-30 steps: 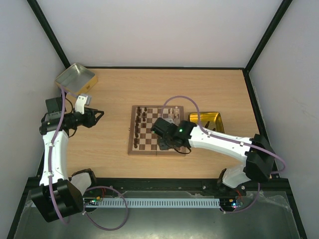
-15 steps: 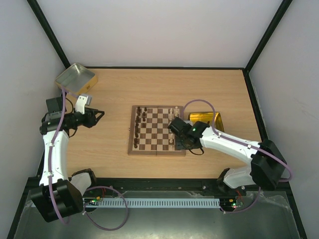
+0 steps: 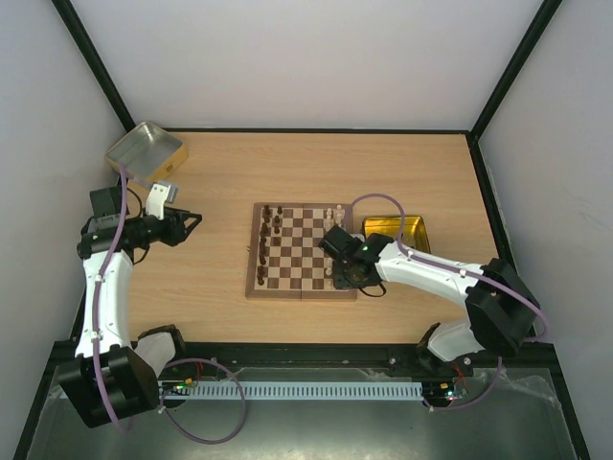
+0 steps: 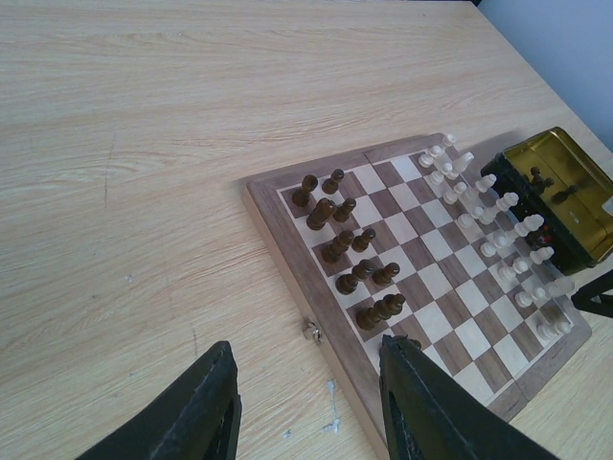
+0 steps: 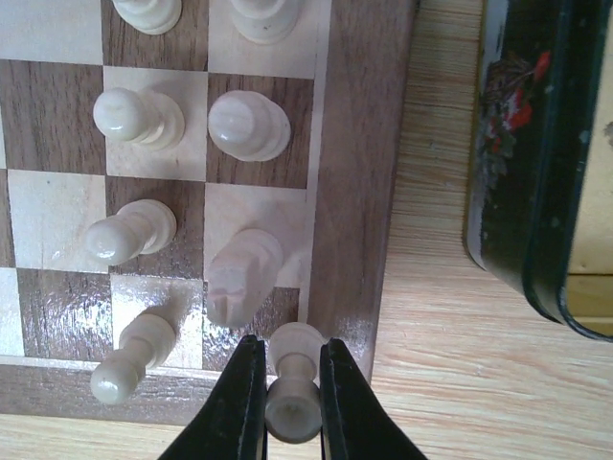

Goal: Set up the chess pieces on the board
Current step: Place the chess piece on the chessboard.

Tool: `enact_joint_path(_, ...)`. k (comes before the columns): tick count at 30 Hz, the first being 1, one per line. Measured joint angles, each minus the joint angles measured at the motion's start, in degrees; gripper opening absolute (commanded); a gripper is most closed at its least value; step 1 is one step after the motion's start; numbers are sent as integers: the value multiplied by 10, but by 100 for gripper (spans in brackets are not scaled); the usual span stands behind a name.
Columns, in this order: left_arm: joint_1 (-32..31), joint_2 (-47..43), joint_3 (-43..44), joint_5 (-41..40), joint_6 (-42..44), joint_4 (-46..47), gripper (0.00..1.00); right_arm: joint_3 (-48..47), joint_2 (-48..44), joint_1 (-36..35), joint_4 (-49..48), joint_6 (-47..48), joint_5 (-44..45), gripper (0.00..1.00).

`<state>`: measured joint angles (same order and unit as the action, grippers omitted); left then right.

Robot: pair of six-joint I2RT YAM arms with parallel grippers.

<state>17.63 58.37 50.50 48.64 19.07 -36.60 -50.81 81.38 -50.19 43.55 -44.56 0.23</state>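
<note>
The right end effector [image 5: 290, 402] pinches a cream chess piece [image 5: 295, 343] at the board's [image 5: 340, 192] corner, with a tilted cream piece [image 5: 239, 278] just beside it and the gold tray [image 5: 536, 192] nearby, while the left end effector [image 4: 311, 402] hangs spread above the worktop [image 4: 144, 144].

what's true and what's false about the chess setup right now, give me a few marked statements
1. The right fingers are shut on a pale piece at a corner of the board. True.
2. The left fingers hold a dark piece. False: they are open and empty, over the table beside the board.
3. The dark pieces and the pale pieces stand along opposite sides of the board. True.
4. The gold tray lies on top of the board. False: it sits on the table just beside the board's right edge.
</note>
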Motion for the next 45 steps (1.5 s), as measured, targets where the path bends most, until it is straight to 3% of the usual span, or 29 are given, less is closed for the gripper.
enact_joint_path(19, -1, 0, 0, 0, 0, 0, 41, 0, 23, 1, -28, 5, -18, 5)
enact_joint_path(31, -3, 0, 0, 0, 0, 0, 41, 0, 23, 1, -28, 7, -30, 20)
enact_joint_path(45, -3, 0, 0, 0, 0, 0, 41, 0, 22, 1, -34, 6, -44, 21)
